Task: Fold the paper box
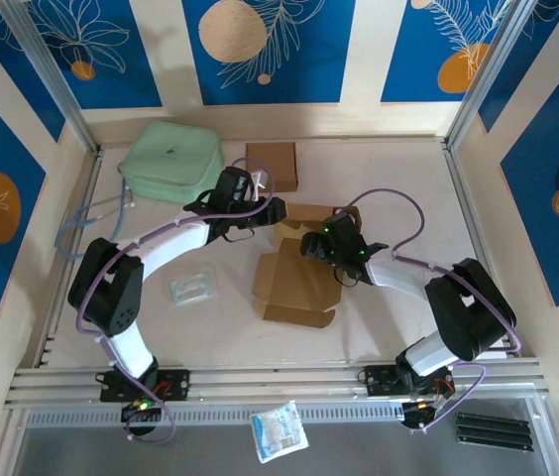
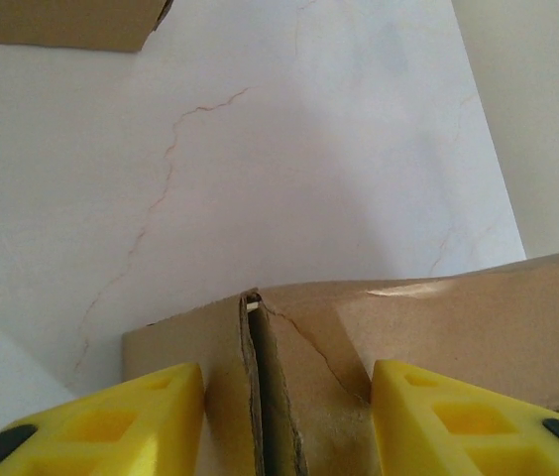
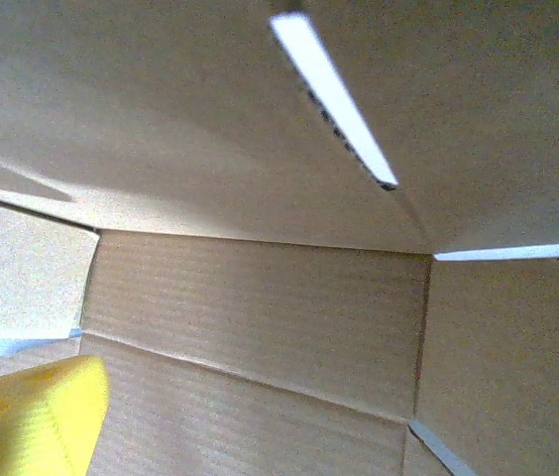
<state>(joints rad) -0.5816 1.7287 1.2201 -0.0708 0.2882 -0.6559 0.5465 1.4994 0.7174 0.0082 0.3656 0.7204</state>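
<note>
The box (image 1: 294,288) lies mid-table, long axis running near to far, its far end already raised. The left gripper (image 2: 287,407) is half open over a doubled wall at the box's far left corner, the card edge-on between its fingers. The right gripper (image 3: 309,426) hangs wide open over the interior, an upright wall straight ahead, so it looks the likelier one to push.

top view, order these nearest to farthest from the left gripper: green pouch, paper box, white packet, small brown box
From the left gripper:
1. paper box, at its fingertips, table centre.
2. small brown box, just beyond it, at the back.
3. green pouch, back left.
4. white packet, at the near edge, past the arm bases.
</note>
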